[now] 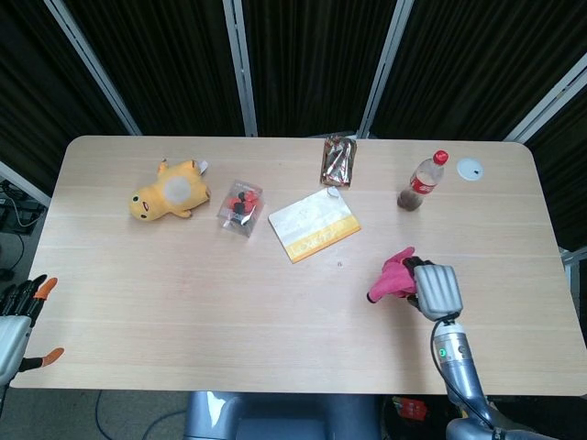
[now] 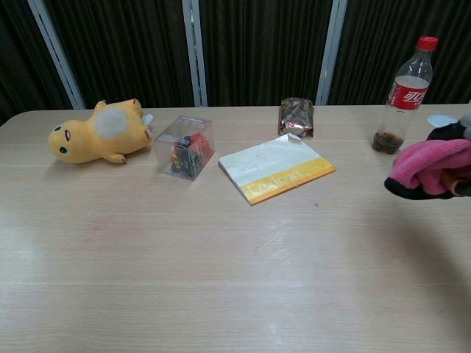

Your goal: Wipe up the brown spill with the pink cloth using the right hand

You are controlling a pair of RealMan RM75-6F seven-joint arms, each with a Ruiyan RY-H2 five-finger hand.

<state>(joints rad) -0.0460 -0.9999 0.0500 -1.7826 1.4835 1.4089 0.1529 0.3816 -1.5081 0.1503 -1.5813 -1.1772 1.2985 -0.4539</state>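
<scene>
My right hand (image 1: 437,289) grips the bunched pink cloth (image 1: 393,275) and holds it off the table, right of centre. In the chest view the pink cloth (image 2: 430,168) hangs at the right edge, level with the bottle, and most of the hand is cut off. A tiny brown speck (image 1: 339,265) marks the tabletop below the booklet; the same brown speck (image 2: 315,204) shows in the chest view, well left of the cloth. My left hand (image 1: 20,313) stays beyond the table's left front corner, its orange-tipped fingers apart and holding nothing.
Along the back of the table (image 1: 183,302) lie a yellow plush toy (image 1: 170,194), a clear box (image 1: 240,206), a white and yellow booklet (image 1: 314,225), a foil snack packet (image 1: 337,160), a cola bottle (image 1: 422,181) and a white disc (image 1: 470,169).
</scene>
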